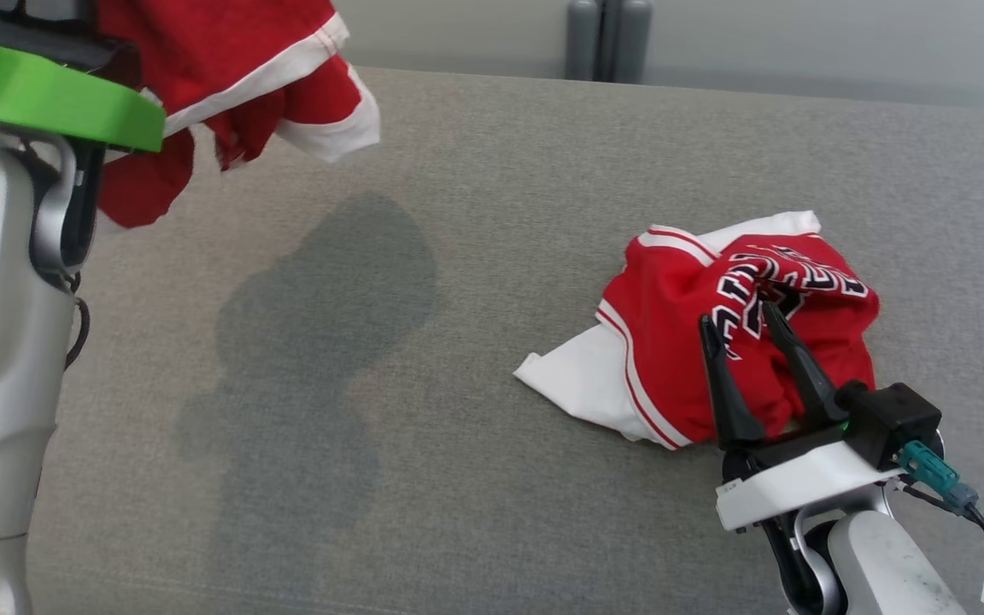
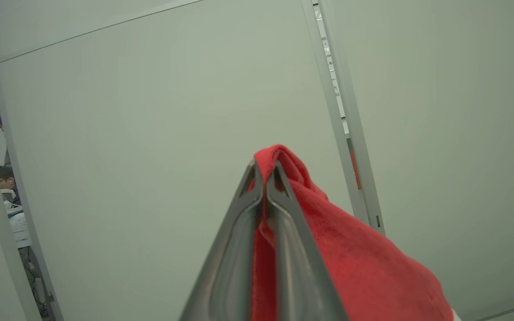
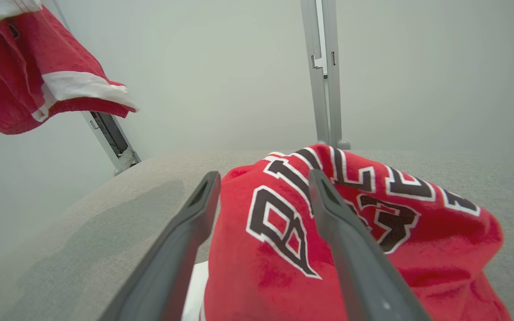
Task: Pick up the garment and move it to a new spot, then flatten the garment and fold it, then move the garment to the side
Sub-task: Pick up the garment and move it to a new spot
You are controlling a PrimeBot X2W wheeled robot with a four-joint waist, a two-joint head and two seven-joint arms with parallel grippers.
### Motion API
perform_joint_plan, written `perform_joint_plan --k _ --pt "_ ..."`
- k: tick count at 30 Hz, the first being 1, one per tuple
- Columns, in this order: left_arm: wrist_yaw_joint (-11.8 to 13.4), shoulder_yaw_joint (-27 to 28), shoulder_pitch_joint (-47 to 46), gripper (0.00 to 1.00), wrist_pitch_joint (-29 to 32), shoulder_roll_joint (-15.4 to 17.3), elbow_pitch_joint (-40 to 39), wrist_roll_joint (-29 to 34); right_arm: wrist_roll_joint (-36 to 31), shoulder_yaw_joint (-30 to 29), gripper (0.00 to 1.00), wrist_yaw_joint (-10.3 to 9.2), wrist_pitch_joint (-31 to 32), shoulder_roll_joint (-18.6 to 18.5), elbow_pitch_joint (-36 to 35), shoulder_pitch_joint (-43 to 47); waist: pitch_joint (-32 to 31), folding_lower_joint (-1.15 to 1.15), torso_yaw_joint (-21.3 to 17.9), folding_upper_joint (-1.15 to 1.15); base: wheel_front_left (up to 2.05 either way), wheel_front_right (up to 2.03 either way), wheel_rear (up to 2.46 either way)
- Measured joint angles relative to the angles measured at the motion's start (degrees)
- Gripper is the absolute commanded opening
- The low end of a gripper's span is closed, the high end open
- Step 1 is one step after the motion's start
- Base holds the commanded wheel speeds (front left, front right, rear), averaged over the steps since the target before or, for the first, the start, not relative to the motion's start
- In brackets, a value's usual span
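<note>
A red garment with white trim (image 1: 227,51) hangs in the air at the upper left, above the grey cloth-covered table (image 1: 475,213). My left gripper (image 2: 263,167) is shut on a fold of the garment (image 2: 350,258), fingers pointing up towards the wall. The same hanging garment (image 3: 16,89) appears at the top left of the right wrist view. A second red jersey with black-and-white lettering (image 1: 680,342) lies crumpled on the table at the right. My right gripper (image 1: 738,316) is open just over its near side, and its fingers straddle the lettering (image 3: 328,249) without pinching cloth.
The raised left forearm with its green ring (image 1: 56,102) blocks the left edge of the head view. Grey posts (image 1: 607,38) stand behind the table's far edge. A person (image 2: 5,183) sits beyond a gap in the wall panels. Cables (image 1: 970,512) trail from the right wrist.
</note>
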Motion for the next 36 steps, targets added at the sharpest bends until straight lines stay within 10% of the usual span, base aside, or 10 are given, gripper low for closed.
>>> perform_joint_plan --k 16,36 --pt "1.38 5.84 6.1 0.0 0.01 3.56 0.49 -1.76 0.46 5.17 1.0 0.0 0.0 -0.93 0.14 -0.73 1.84 0.0 11.89 0.0 0.0 0.0 0.0" --pt "0.02 13.1 -0.17 0.0 -0.01 6.08 8.56 -0.36 -0.47 6.86 1.0 0.0 3.19 -6.06 -6.48 -1.79 7.3 0.0 4.97 0.0 0.0 0.0 0.0"
